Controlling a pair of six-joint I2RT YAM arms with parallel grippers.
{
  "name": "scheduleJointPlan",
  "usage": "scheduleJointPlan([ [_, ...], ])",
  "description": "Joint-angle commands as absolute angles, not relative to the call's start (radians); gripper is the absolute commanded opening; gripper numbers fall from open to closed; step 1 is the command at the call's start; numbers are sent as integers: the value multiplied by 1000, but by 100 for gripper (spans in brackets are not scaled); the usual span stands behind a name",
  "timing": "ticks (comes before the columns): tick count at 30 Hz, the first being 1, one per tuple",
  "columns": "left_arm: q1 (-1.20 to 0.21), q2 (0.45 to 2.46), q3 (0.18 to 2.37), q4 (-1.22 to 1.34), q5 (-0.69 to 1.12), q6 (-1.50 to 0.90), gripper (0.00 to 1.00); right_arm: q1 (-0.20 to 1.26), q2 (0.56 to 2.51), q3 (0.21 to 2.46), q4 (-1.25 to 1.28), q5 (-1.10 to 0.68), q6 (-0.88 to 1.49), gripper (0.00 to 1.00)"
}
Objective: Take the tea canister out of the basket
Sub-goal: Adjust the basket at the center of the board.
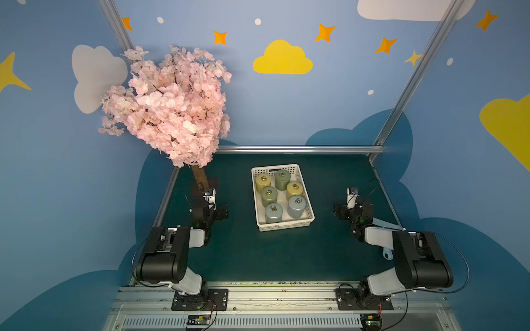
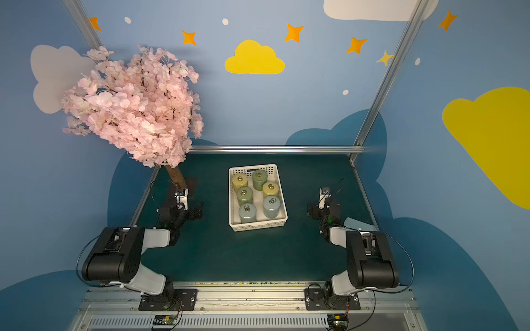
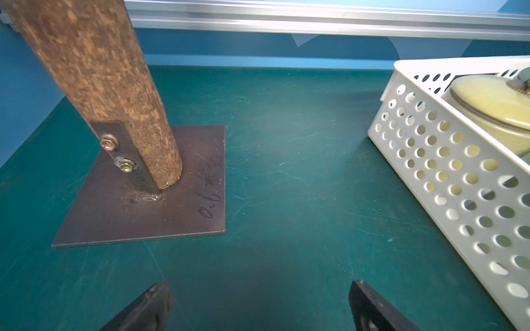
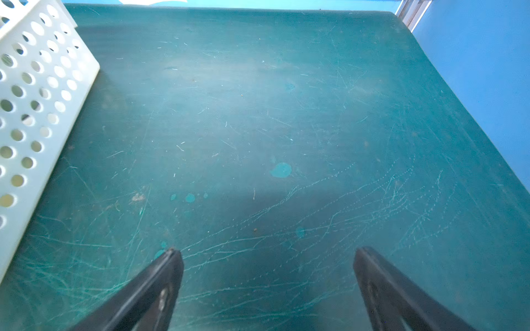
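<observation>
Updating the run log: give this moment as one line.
step: none done | left gripper: open, empty | right gripper: open, empty | basket: six canisters inside

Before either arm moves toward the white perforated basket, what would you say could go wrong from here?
1. The six round lidded canisters stand packed close in the white perforated plastic basket; wide-open jaws coming down on one may knock its neighbours.
2. The basket seems unfixed on the green mat, so a lift could drag it along.
3. The left gripper is near the brown tree trunk; a swing might clip it.
</observation>
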State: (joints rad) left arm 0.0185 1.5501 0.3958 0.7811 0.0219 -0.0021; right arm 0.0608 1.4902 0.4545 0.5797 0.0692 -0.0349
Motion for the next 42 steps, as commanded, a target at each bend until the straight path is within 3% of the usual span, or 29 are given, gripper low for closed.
scheduleJointPlan([
  [1,11,1537,397,811,6,15,100,65,1473,471,596,65,-42,98],
  [42,18,1536,401,806,20,9,100,59,1475,473,594,53,-40,98],
])
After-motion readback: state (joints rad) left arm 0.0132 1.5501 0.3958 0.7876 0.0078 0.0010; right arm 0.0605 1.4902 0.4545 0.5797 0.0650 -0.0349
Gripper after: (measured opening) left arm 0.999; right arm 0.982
